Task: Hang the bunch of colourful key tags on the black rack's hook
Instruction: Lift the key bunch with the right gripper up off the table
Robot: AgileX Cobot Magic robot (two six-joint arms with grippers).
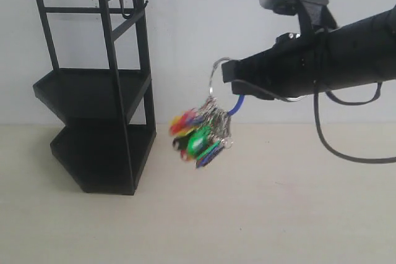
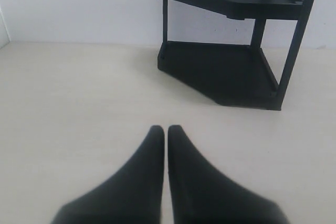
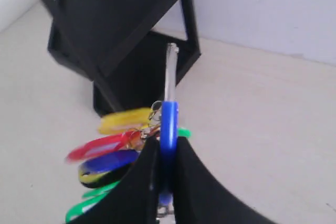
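The colourful key tag bunch [image 1: 201, 133] hangs in the air right of the black rack [image 1: 93, 91], well above the table. My right gripper [image 1: 230, 73] is shut on its blue loop [image 3: 168, 129], with a metal ring [image 1: 216, 72] sticking out past the fingertips. The red, yellow, blue and green tags [image 3: 113, 142] dangle beside the fingers [image 3: 140, 182] in the right wrist view. The hook [image 1: 127, 9] sits on the rack's top bar, left of and above the bunch. My left gripper [image 2: 166, 129] is shut and holds nothing, low over the table and facing the rack [image 2: 231, 51].
The rack's two angular shelves [image 1: 86, 88] stand against a pale wall at the left. The light table [image 1: 247, 214] stretches in front and to the right. A black cable [image 1: 322, 128] loops under the right arm.
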